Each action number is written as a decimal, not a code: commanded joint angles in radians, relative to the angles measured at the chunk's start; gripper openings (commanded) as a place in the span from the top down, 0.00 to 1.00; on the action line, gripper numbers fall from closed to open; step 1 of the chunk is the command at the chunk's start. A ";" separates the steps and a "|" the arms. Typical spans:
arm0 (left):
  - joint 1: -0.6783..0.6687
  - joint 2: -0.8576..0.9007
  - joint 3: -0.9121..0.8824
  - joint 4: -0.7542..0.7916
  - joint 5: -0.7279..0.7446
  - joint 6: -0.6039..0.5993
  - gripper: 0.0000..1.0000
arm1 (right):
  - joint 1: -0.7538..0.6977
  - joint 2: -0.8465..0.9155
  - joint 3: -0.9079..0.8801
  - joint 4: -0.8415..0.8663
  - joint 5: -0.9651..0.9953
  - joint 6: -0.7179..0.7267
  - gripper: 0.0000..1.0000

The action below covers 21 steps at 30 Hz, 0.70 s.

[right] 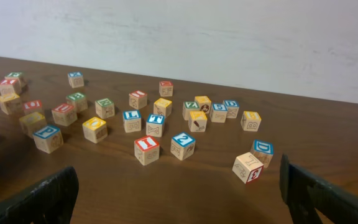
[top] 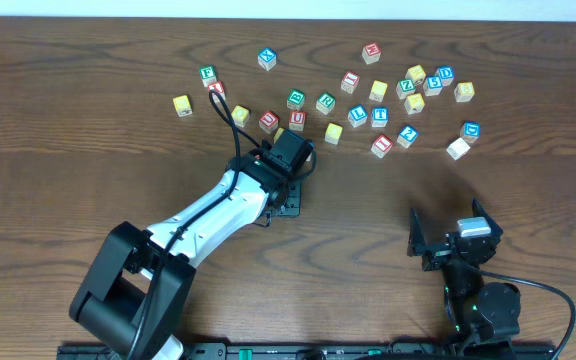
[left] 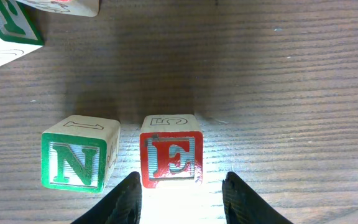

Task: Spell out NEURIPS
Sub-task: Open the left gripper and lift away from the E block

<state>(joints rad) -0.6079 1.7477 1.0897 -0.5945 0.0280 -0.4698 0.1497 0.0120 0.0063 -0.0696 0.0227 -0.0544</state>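
Observation:
In the left wrist view a green N cube (left: pixel 76 155) and a red E cube (left: pixel 171 155) stand side by side on the table, N on the left, with a narrow gap between them. My left gripper (left: pixel 180 194) is open, its fingertips just short of the E cube and touching neither cube. In the overhead view the left gripper (top: pixel 290 158) covers both cubes. My right gripper (top: pixel 460 238) is open and empty near the front right; in its wrist view the right gripper (right: pixel 179 199) faces the scattered cubes. The other task letters cannot be told apart.
Several loose letter cubes lie across the far half of the table (top: pixel 528 200), among them two green cubes (top: pixel 325 102), a red U cube (top: pixel 297 121) and a white cube (top: pixel 457 148). A green-lettered cube (left: pixel 5 31) lies beyond the N.

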 commanded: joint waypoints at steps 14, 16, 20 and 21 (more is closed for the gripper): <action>0.000 -0.154 0.008 -0.007 0.006 0.032 0.58 | -0.008 -0.003 -0.001 -0.003 0.009 0.013 0.01; 0.000 -0.171 0.008 -0.007 0.006 0.032 0.53 | -0.008 -0.003 -0.001 -0.003 0.009 0.013 0.01; 0.000 -0.198 0.008 -0.009 0.006 0.059 0.37 | -0.008 -0.003 -0.001 -0.003 0.009 0.013 0.01; 0.001 -0.204 0.008 -0.010 0.006 0.064 0.35 | -0.008 -0.003 -0.001 -0.003 0.009 0.013 0.01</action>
<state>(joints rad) -0.6075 1.5738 1.0897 -0.5980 0.0296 -0.4362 0.1497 0.0120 0.0063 -0.0696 0.0227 -0.0544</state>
